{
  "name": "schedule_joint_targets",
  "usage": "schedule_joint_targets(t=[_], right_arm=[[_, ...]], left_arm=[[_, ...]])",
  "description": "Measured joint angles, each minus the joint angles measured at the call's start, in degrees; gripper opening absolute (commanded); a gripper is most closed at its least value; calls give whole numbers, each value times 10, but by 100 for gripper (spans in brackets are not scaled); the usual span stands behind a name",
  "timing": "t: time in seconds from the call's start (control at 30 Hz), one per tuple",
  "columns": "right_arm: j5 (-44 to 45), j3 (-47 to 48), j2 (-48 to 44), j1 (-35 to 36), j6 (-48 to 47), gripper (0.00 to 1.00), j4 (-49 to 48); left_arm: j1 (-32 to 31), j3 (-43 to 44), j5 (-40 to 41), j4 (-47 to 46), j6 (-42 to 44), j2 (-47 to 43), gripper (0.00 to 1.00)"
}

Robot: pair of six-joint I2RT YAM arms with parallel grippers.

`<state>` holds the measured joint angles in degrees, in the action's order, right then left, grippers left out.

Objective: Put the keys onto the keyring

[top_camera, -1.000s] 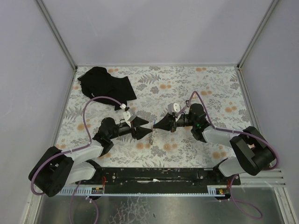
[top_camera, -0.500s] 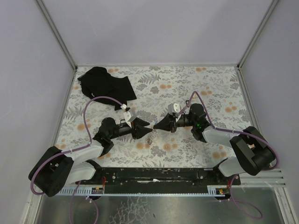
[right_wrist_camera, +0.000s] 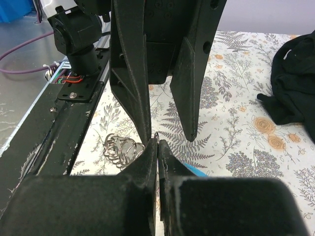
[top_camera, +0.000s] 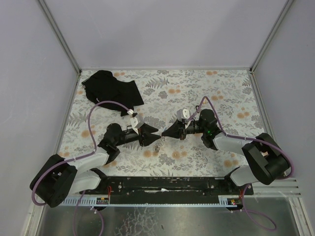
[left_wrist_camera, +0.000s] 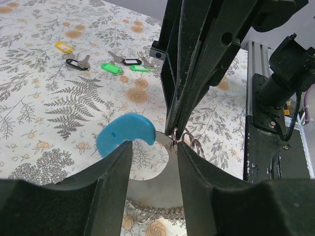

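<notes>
The keyring is a light-blue curved band (left_wrist_camera: 125, 136) with a bunch of grey metal rings (left_wrist_camera: 195, 142) and a thin chain (left_wrist_camera: 152, 214). It hangs between the two grippers over the table's middle (top_camera: 158, 145). My right gripper (right_wrist_camera: 157, 142) is shut on one thin metal ring of it, and also shows in the left wrist view (left_wrist_camera: 175, 137). My left gripper (left_wrist_camera: 152, 145) is open, its fingers either side of the blue band and that ring. The keys (left_wrist_camera: 110, 68) lie on the cloth beyond, with green, black and yellow tags.
A black cloth (top_camera: 110, 88) lies at the back left and also shows in the right wrist view (right_wrist_camera: 295, 83). The floral tablecloth (top_camera: 221, 93) covers the table. The black base rail (top_camera: 162, 184) runs along the near edge. Grey walls enclose three sides.
Almost nothing. The left gripper has edged slightly toward the right one and the hanging rings have shifted a little.
</notes>
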<state>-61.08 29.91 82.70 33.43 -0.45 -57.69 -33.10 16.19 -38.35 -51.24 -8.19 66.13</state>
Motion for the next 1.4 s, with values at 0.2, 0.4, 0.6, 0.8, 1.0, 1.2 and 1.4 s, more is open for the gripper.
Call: schedule_joint_targets(t=[0.2, 0.4, 0.6, 0.8, 1.0, 1.2, 1.4], right_arm=[[-1, 0, 1, 0, 0, 0, 4], [-1, 0, 8, 0, 0, 1, 4], [6, -1, 7, -1, 1, 18, 5], [43, -37, -43, -1, 3, 42, 30], [117, -92, -124, -1, -9, 44, 75], [236, -104, -163, -1, 15, 45, 152], [332, -82, -186, -1, 106, 46, 320]], left_arm=[[-3, 7, -8, 0, 2, 13, 37], [-4, 11, -19, 3, 5, 17, 18], [-8, 20, -24, 27, 25, 12, 6], [-20, 38, 15, 114, 72, -16, 1], [-49, 72, 76, 209, 120, -29, 3], [-70, 84, 107, 252, 129, -18, 25], [-103, 85, 131, 264, 100, 9, 40]])
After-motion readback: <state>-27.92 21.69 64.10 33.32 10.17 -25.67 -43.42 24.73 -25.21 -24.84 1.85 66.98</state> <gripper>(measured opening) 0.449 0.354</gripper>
